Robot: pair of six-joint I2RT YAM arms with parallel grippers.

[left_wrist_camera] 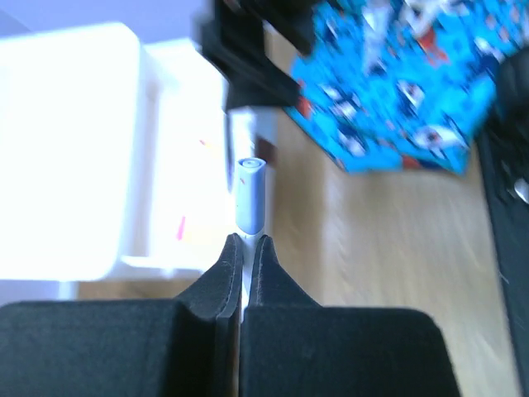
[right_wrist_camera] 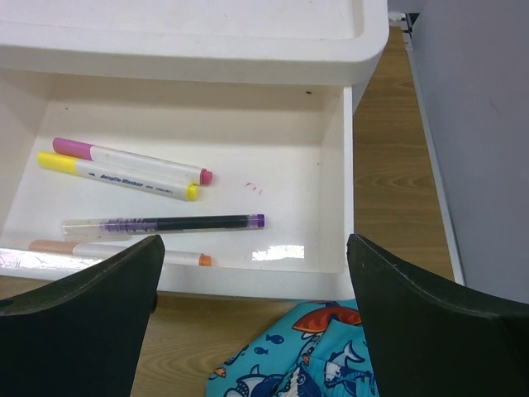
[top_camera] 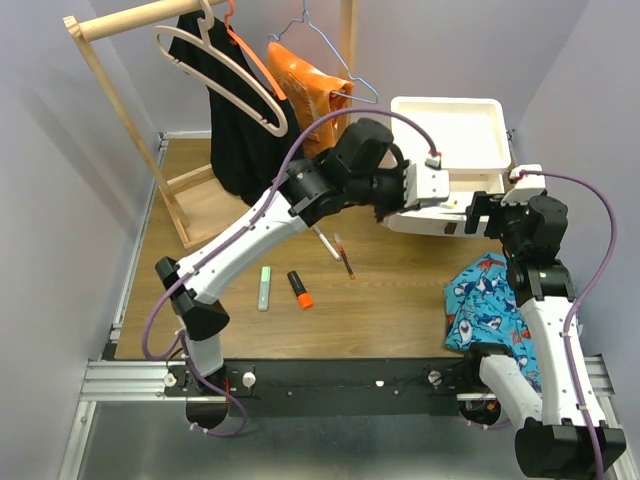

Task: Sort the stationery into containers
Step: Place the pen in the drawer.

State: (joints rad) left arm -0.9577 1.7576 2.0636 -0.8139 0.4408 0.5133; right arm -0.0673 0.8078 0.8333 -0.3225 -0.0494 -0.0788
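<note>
**Q:** What is in the left gripper (left_wrist_camera: 245, 248)?
**A:** One pale blue pen (left_wrist_camera: 250, 194). It is pinched between clenched fingers at the centre of the left wrist view, just beside the white drawer unit (left_wrist_camera: 74, 165) that fills the left of that frame.

**Q:** And the right gripper (right_wrist_camera: 253, 256)?
**A:** Released. Its two fingers stand wide apart at the bottom corners of the right wrist view, grasping nothing and facing one open drawer (right_wrist_camera: 335, 165).

**Q:** What lies inside?
**A:** Four pieces on the drawer floor: one pink-capped marker (right_wrist_camera: 136, 162), one yellow marker (right_wrist_camera: 120, 175), one purple pen (right_wrist_camera: 165, 223) and one orange-tipped pen (right_wrist_camera: 186, 258) nearest the front wall.

**Q:** And on the table (top_camera: 400, 300)?
**A:** Four more at the centre of the top view: one pale green highlighter (top_camera: 264, 288), one orange highlighter (top_camera: 300, 290), one white pen (top_camera: 325, 243) and one dark pen (top_camera: 346, 260). One shark-print cloth (top_camera: 485, 300) lies at lower right, and one wooden rack (top_camera: 130, 18) stands at upper left.
</note>
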